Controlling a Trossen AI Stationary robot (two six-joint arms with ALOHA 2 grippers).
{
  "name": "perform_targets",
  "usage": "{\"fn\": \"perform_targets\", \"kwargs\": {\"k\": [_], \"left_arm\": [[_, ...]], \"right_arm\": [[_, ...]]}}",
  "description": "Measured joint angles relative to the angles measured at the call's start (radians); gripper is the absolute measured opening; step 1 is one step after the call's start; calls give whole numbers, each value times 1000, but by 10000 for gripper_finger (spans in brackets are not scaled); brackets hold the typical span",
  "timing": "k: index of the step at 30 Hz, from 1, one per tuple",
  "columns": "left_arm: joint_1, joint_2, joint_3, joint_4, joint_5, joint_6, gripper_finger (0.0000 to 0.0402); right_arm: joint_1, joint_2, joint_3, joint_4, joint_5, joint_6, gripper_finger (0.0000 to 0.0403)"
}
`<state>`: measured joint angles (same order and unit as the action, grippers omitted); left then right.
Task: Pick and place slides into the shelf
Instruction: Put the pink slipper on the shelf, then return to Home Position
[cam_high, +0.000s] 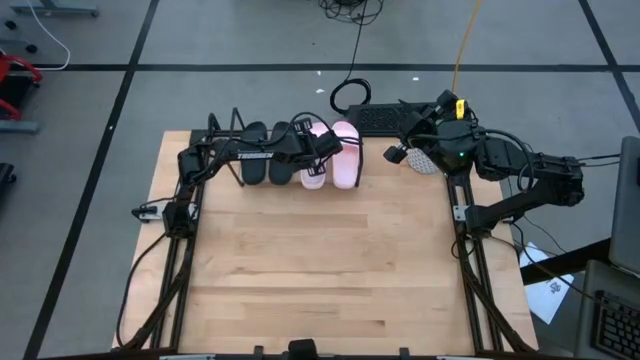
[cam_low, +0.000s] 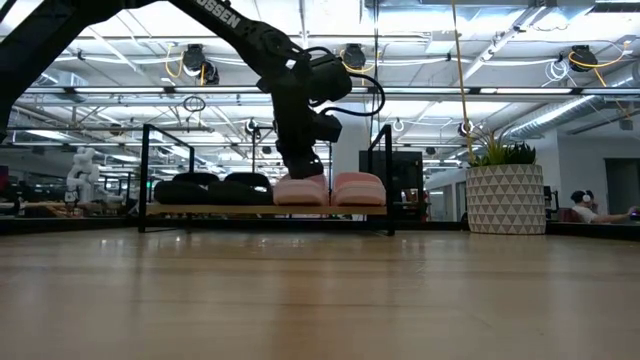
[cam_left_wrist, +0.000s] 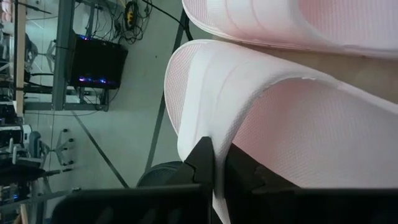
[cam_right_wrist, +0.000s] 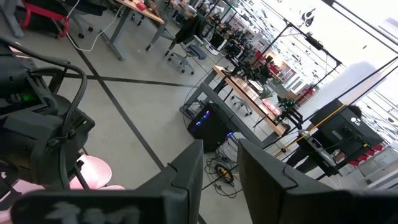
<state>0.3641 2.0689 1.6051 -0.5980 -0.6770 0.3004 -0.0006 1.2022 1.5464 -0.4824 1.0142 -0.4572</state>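
Note:
Along the table's far edge stands the shelf (cam_low: 260, 209), a light board between black wire ends. On the board, soles down, lie two black slides (cam_high: 255, 160) (cam_high: 281, 165) and two pink slides side by side. My left gripper (cam_left_wrist: 219, 168) slants down from the left and is shut on the left pink slide (cam_high: 314, 172). The other pink slide (cam_high: 347, 155) lies to its right, untouched. My right gripper (cam_right_wrist: 221, 168) hangs raised near the table's far right corner, open, with nothing between its fingers. My left gripper pinches the edge of the pink slide's strap (cam_left_wrist: 214, 140) between its two fingers (cam_left_wrist: 202, 163), a thin strip of the strap showing between them. The fingers slant down at it from the table's left. The slide's sole (cam_low: 300, 198) rests on the shelf board.
A black keyboard (cam_high: 380, 120) lies behind the shelf's right end. A patterned white planter (cam_low: 505, 198) with a green plant stands at the far right, below my right arm. The wooden tabletop (cam_high: 320, 260) in front of the shelf is bare.

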Motion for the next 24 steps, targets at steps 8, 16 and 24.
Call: {"fn": "perform_targets", "kwargs": {"k": [8, 16, 24], "left_arm": [[-1, 0, 0, -2, 1, 0, 50], [-2, 0, 0, -2, 23, -32, 126], [-33, 0, 0, -3, 22, -44, 214]], "right_arm": [[0, 0, 0, 0, 0, 0, 91], [0, 0, 0, 0, 0, 0, 91], [0, 0, 0, 0, 0, 0, 91]]}}
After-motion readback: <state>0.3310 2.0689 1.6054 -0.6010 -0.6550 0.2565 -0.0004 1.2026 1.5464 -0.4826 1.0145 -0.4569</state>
